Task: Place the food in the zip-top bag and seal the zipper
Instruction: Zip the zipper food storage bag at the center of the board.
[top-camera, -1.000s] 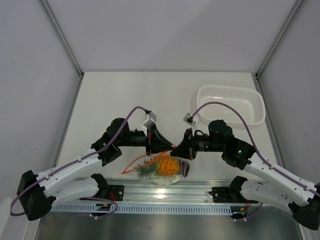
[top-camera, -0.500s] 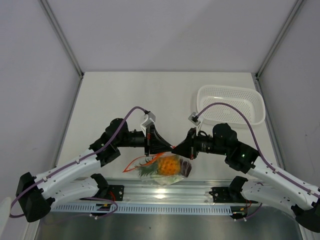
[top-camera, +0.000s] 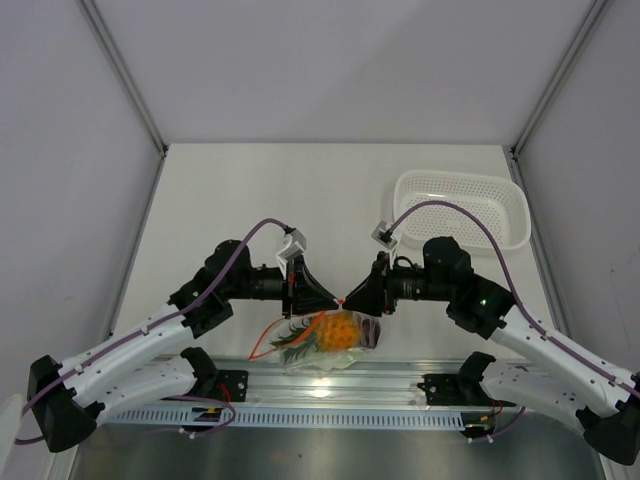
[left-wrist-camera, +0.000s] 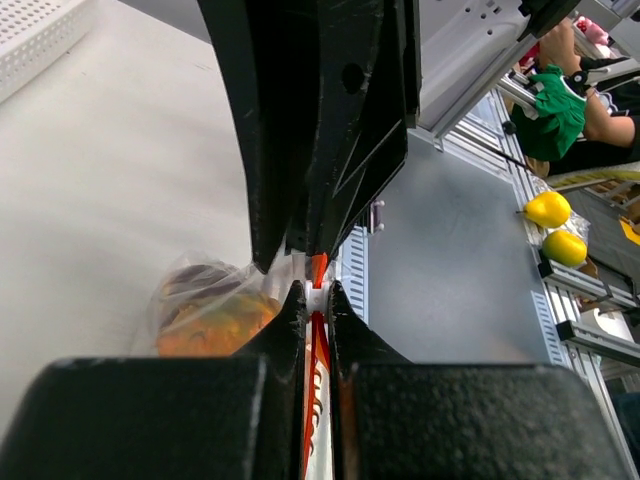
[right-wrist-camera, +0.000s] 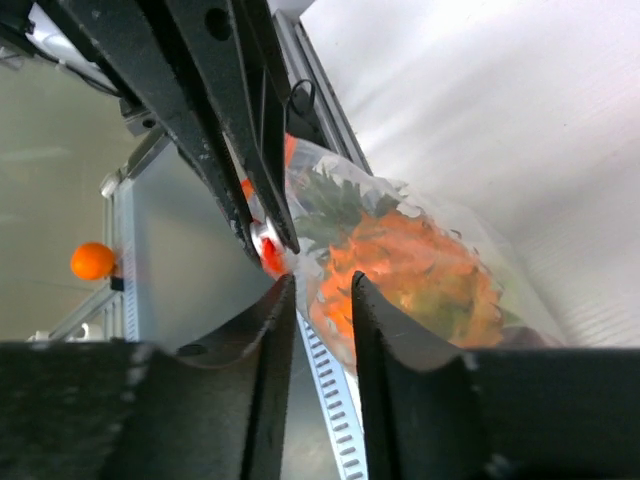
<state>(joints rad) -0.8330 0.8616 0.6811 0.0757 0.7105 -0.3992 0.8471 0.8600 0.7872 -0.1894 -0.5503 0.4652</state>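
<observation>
Zip-top bag of clear crinkly plastic (top-camera: 322, 360), orange toy pineapple (top-camera: 338, 330) inside, hangs just below left gripper (left-wrist-camera: 317, 295), which pinches its thin red-orange zipper strip (left-wrist-camera: 317, 345). Right gripper (right-wrist-camera: 320, 290), alongside, has just parted narrowly: sealing pass probably ending.

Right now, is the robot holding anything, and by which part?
The left gripper pinches the thin red-orange zipper strip along the mouth of the clear crinkly plastic bag. The right gripper is open, holding nothing.

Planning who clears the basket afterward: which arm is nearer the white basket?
Right. The right arm passes close by the basket, at its near-left corner; the left arm reaches in from the left, its gripper at the zip-top bag.
</observation>
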